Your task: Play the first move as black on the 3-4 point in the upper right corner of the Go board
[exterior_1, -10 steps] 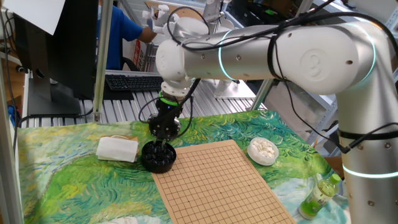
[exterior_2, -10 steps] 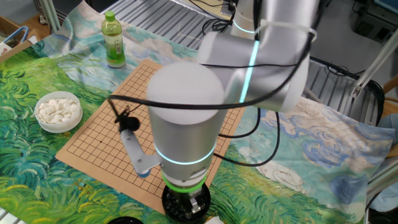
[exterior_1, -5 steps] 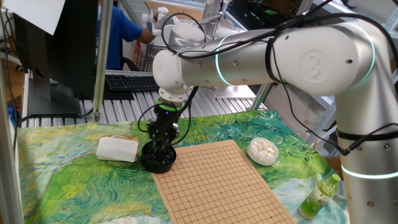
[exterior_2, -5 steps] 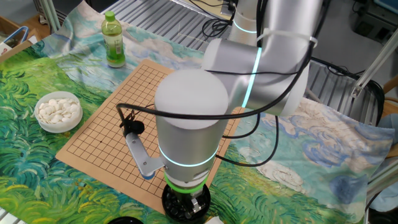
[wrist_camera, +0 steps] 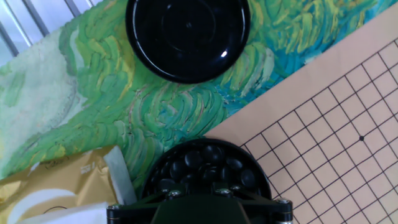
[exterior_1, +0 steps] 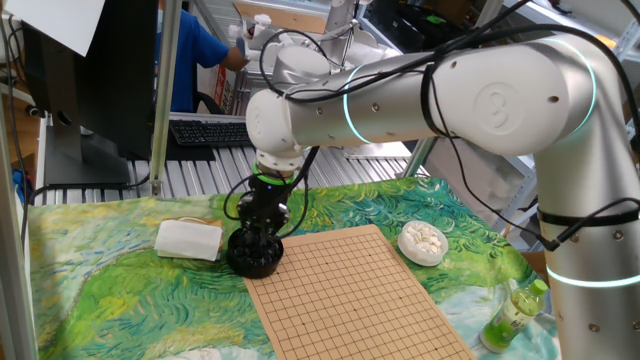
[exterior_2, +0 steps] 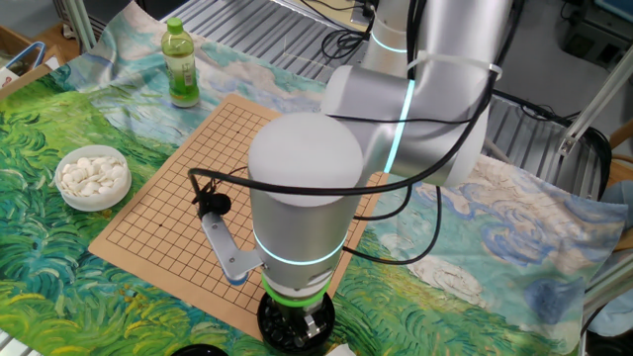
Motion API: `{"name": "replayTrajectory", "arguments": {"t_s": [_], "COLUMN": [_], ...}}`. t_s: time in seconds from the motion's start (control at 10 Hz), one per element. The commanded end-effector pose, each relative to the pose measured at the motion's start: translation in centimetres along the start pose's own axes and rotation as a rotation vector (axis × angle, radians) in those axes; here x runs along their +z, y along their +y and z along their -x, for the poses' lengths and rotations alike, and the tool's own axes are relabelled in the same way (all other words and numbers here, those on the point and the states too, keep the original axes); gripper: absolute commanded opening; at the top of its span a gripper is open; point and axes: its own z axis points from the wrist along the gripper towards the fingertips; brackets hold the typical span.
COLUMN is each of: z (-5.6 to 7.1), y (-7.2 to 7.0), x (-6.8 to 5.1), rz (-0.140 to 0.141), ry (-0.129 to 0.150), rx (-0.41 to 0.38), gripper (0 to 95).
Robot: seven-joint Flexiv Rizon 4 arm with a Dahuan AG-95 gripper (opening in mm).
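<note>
- Reaching down over the bowl of black stones [wrist_camera: 205, 168], my gripper [exterior_1: 256, 243] hangs with its tips inside or just above the rim; none of the views shows the fingertips, so I cannot tell whether they are apart or together.
- I judge this is the pick-up step: the black stones sit heaped in that bowl just off one corner of the Go board [exterior_1: 350, 295], and none lies on the grid yet.
- I cannot make out a single stone between the fingers, so I count nothing as held.
- The 3-4 point is only a bare crossing for now; the board looks empty in both fixed views, though the arm hides part of it in one.
- A second black bowl or lid [wrist_camera: 188, 36], glossy and empty, rests on the cloth near the full one.
- White stones fill a white bowl [exterior_2: 93, 178] beside the board's opposite side, well apart from my gripper.
- The table wears a painted green-and-blue cloth [exterior_2: 59, 109]; a green bottle [exterior_2: 180, 65] stands off one board corner and a gold packet of white tissues [exterior_1: 188, 239] lies just beside the black bowl.
- Behind, I see a keyboard [exterior_1: 215, 131] and a person in blue [exterior_1: 195, 60].
</note>
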Motion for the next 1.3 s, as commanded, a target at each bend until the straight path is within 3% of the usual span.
{"name": "replayTrajectory", "arguments": {"t_s": [0.1, 0.2, 0.3, 0.8, 1.0, 1.3], "z": [0.0, 0.0, 0.0, -0.1, -0.4, -0.7], "y": [0.0, 0.0, 0.0, -0.1, -0.9, -1.8], "x": [0.2, 0.2, 0.2, -0.1, -1.5, -2.8], "rz": [-0.001, -0.001, 0.000, -0.005, -0.010, -0.009], "ry": [-0.002, -0.002, -0.003, 0.004, 0.018, 0.012], "rx": [0.003, 0.000, -0.013, -0.037, -0.050, -0.065], "gripper": [19.0, 19.0, 0.0, 0.0, 0.0, 0.0]}}
